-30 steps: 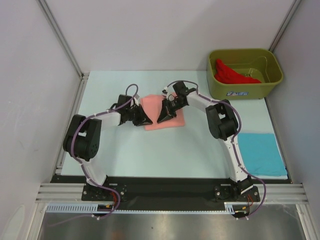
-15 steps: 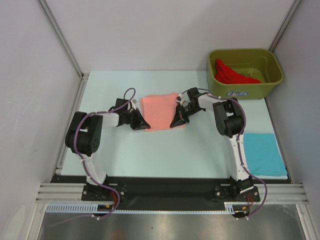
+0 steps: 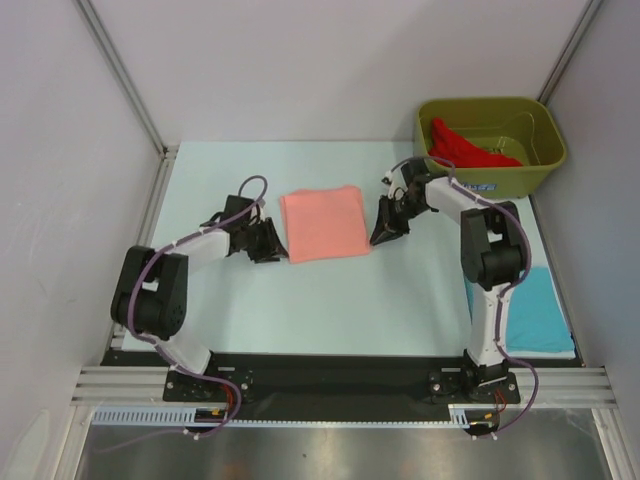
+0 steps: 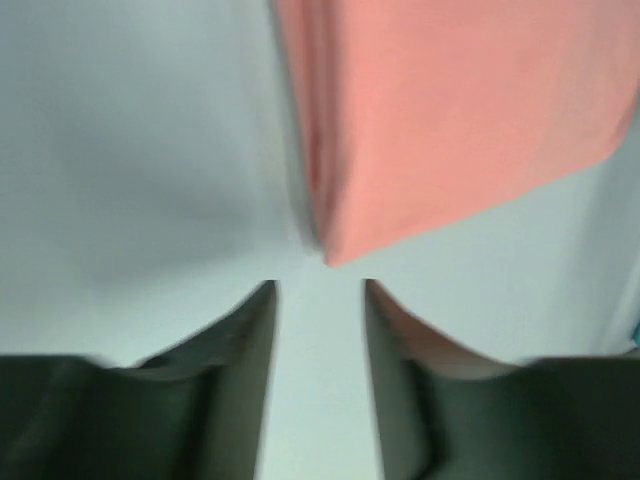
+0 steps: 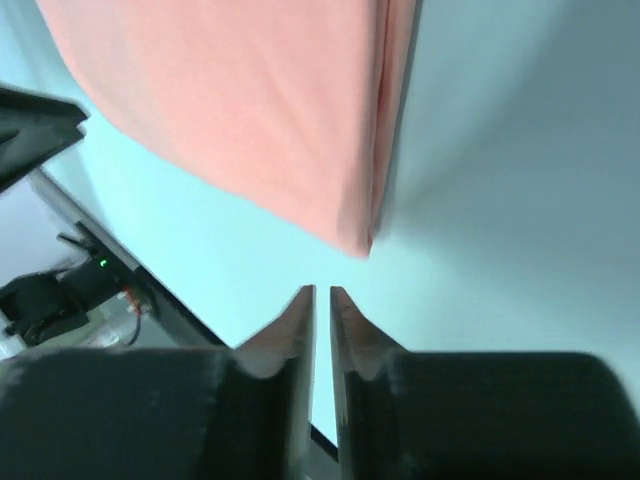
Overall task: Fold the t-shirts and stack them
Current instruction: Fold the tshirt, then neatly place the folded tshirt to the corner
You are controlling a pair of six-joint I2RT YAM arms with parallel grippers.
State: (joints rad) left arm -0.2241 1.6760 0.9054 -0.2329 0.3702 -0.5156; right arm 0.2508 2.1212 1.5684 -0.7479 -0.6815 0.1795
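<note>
While flanking the folded pink shirt (image 3: 321,223) at frame centre, left gripper (image 3: 272,244) parted and empty, right gripper (image 3: 381,237) closed on nothing, judge folding complete; next grip and stack onto blue shirt (image 3: 525,305), lower right.

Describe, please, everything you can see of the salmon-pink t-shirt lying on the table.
The salmon-pink t-shirt looks like plain soft fabric, folded into a flat, roughly square packet, with stacked layers showing along its side edges. It lies slightly rotated on the pale table, between the two arms. The left fingers and right fingers sit just off its near corners, and neither pair touches it.
</note>
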